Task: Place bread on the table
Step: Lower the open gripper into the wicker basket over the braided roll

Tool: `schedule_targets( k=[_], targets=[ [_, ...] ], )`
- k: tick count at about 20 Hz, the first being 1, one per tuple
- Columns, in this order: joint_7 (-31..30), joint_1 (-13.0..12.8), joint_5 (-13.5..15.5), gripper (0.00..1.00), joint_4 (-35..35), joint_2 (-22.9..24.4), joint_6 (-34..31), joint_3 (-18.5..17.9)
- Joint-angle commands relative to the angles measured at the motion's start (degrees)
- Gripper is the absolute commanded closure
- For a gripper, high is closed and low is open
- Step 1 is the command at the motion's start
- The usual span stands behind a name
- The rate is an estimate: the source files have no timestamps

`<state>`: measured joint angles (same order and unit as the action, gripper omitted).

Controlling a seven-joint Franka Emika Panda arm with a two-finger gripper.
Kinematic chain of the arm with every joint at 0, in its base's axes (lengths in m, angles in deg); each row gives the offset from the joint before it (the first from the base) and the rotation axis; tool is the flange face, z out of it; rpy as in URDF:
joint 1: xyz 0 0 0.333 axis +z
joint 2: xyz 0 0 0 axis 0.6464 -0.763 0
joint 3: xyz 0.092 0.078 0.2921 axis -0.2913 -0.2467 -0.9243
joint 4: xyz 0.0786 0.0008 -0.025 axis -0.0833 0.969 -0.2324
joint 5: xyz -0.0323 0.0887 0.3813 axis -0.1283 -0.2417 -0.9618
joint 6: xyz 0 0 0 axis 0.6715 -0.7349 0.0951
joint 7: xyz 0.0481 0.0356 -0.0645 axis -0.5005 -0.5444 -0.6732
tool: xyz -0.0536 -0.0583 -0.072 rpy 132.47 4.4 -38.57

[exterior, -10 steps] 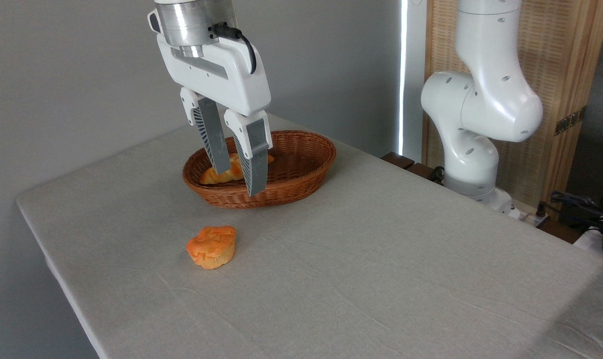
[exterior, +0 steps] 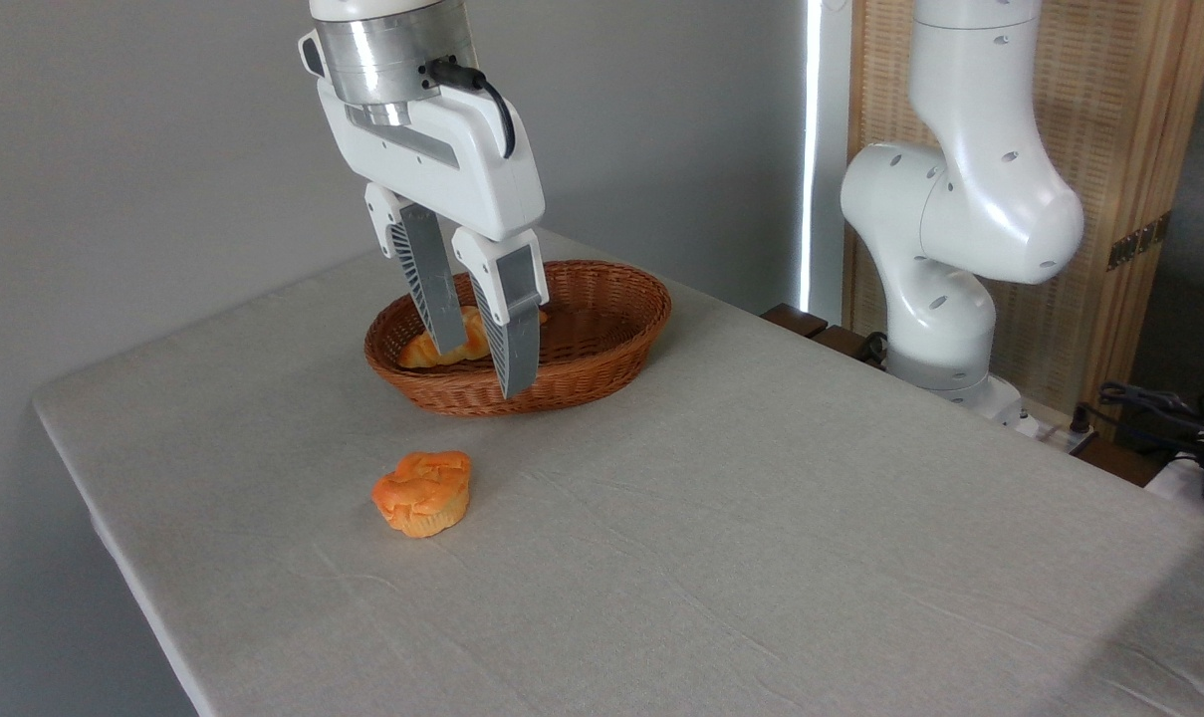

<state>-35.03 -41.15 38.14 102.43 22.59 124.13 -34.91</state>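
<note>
Fingers (exterior: pixel 440 299) fully open, holding nothing, above the bread (exterior: pixel 432 349) lying in the basket (exterior: pixel 602 349) near the bench (exterior: pixel 761 518) far edge; grasp and placement both left.

Bread (exterior: pixel 419 351): mostly hidden behind pincer (exterior: pixel 484 370) fingers and basket (exterior: pixel 602 344) wall. Bench (exterior: pixel 761 518): cut off at right and bottom edges.

The white arm (exterior: pixel 960 199) rose from its base at the right edge of the frame and ran out past the top. Its hand (exterior: pixel 482 363) came down from a metal wrist flange (exterior: pixel 392 50) at upper left, tilted so the two grey ribbed fingers (exterior: pixel 432 289) pointed down and slightly right. The fingers stood fully open, gripping nothing.
</note>
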Motion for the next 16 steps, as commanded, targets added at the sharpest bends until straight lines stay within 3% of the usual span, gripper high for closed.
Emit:
schedule_targets(
  k=[1,4,8,11,12,16],
  targets=[
    [-0.75,-1.05,2.01,0.00,4.36,2.57,0.84,0.83],
    [-0.93,-3.85,7.90,0.00,8.49,4.06,1.28,2.67],
    [-5.65,-10.71,10.98,0.00,12.89,5.30,4.96,2.94],
    [-7.77,-16.24,13.79,0.00,19.20,5.91,12.94,3.12],
    [-9.70,-17.30,14.93,0.00,20.88,5.91,15.67,4.16],
    [-13.76,-17.67,15.12,0.00,25.72,5.83,21.14,10.31]
  ],
)
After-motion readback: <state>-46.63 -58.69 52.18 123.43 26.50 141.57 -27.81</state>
